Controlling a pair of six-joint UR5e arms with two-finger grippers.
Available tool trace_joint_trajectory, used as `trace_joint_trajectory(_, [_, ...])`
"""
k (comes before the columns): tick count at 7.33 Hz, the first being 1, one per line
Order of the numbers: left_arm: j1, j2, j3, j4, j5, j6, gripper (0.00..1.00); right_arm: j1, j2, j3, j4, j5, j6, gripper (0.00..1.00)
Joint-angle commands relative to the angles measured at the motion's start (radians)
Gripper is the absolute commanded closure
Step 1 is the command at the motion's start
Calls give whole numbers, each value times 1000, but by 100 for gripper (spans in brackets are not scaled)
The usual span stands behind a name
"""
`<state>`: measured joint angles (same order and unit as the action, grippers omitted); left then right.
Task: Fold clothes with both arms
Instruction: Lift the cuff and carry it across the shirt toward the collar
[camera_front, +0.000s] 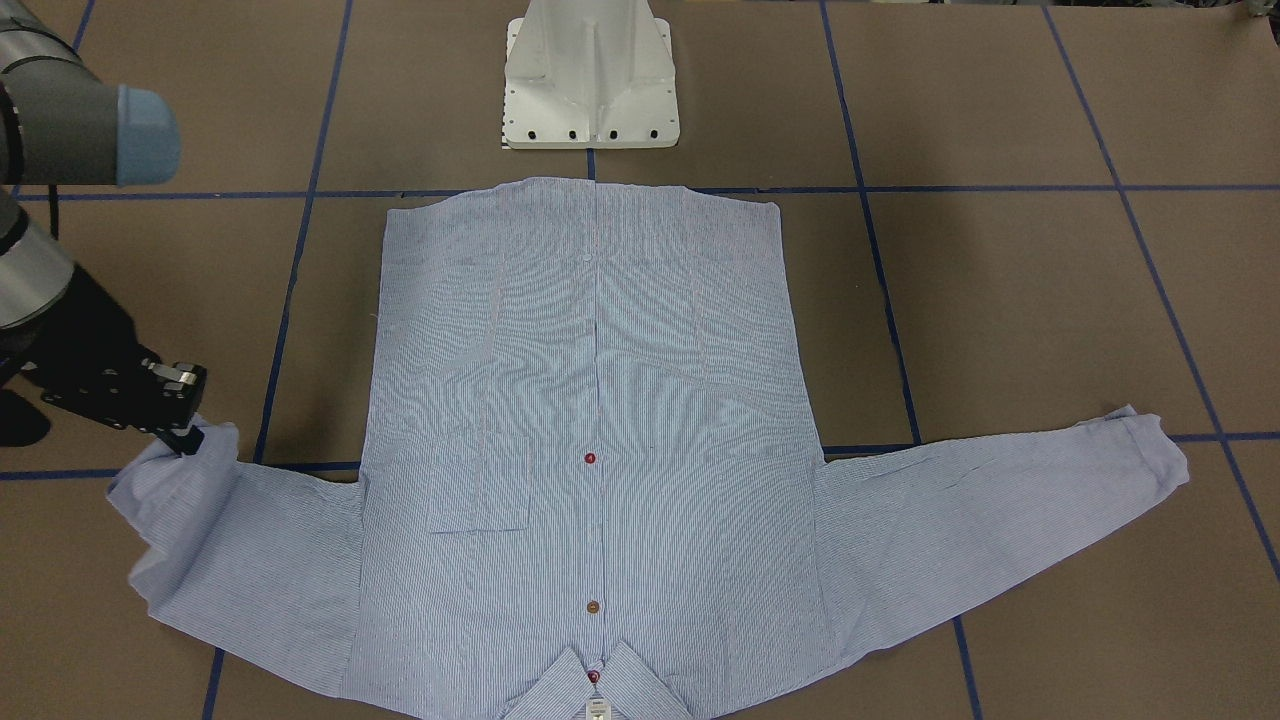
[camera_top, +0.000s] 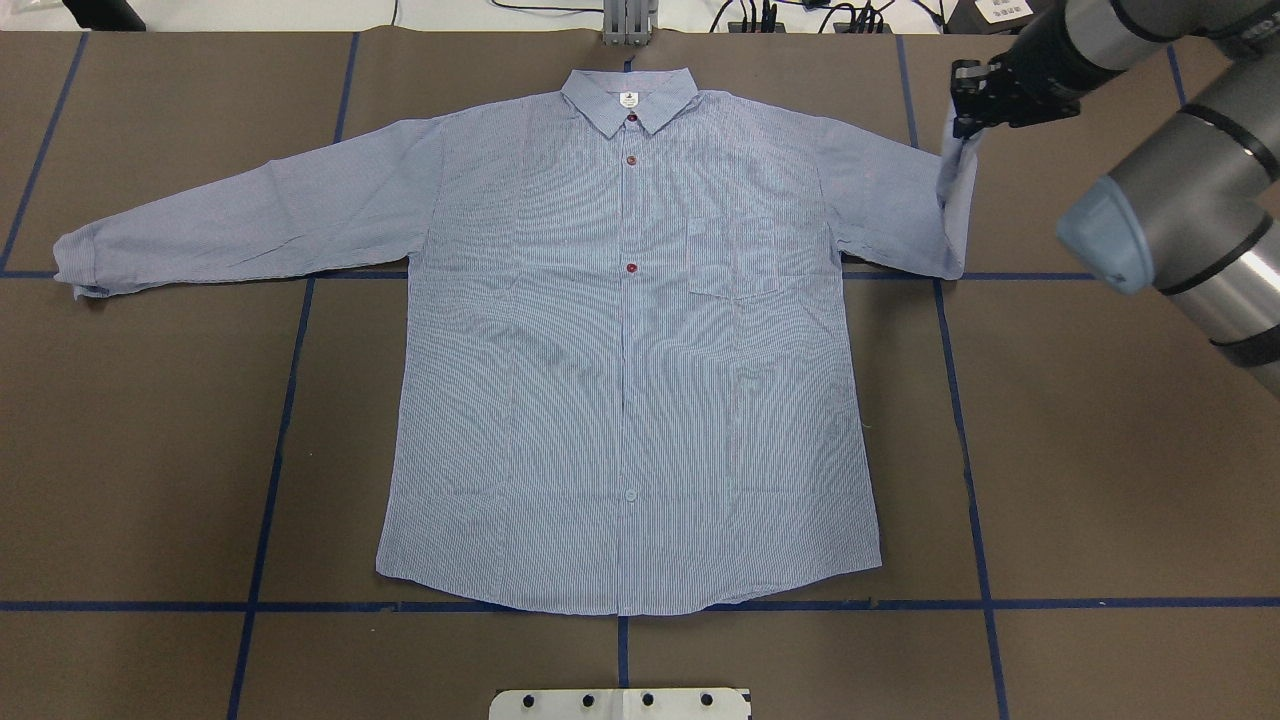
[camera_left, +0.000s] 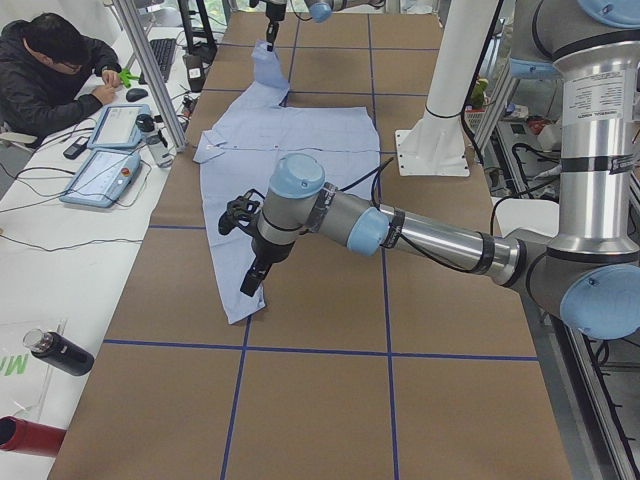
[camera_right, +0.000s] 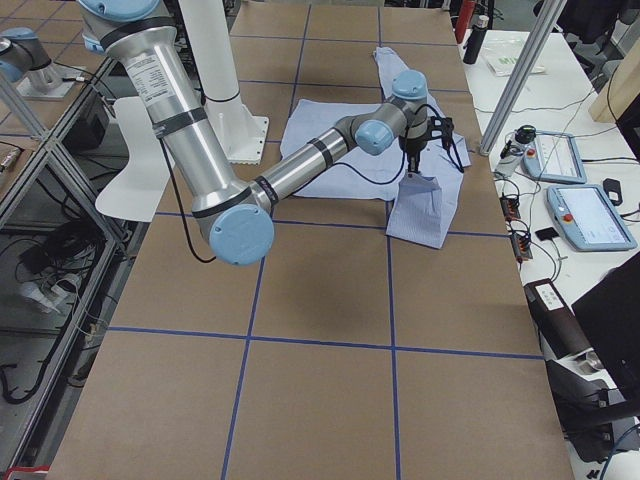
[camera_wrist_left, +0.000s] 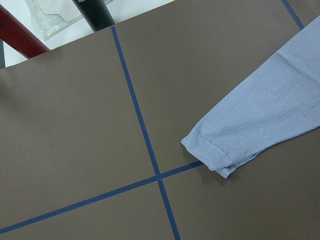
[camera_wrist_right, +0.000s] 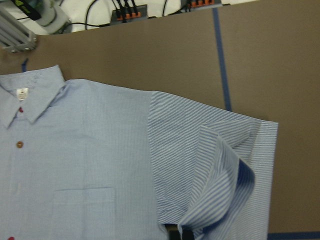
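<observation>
The light blue striped shirt (camera_top: 630, 380) lies flat and front up on the brown table, with its collar (camera_top: 630, 100) at the far side from the robot. My right gripper (camera_top: 965, 115) is shut on the cuff of the sleeve on my right and holds it above the table, so that sleeve (camera_top: 955, 190) hangs folded upward; it also shows in the front view (camera_front: 185, 435) and the right wrist view (camera_wrist_right: 220, 190). The other sleeve (camera_top: 240, 225) lies stretched out flat, its cuff (camera_wrist_left: 210, 150) on the table. My left gripper (camera_left: 250, 285) hovers over that cuff; I cannot tell whether it is open.
The white pedestal base (camera_front: 590, 80) stands at the robot's edge of the table. Blue tape lines cross the brown surface. An operator (camera_left: 50, 70) sits at a side bench with control pendants (camera_left: 105, 170). A black bottle (camera_left: 60, 352) and a red one (camera_left: 25, 437) lie beyond the table's left end.
</observation>
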<state>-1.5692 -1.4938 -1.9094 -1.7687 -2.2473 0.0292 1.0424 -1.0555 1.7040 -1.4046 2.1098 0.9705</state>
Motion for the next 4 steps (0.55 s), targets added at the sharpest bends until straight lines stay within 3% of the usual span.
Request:
trace_joint_trajectory(1, [0, 0, 0, 0, 0, 0, 0, -97, 200, -65, -22, -143, 97, 100])
trace_joint_trajectory(4, [0, 0, 1, 0, 0, 0, 0, -206, 446, -260, -20, -336, 213, 100])
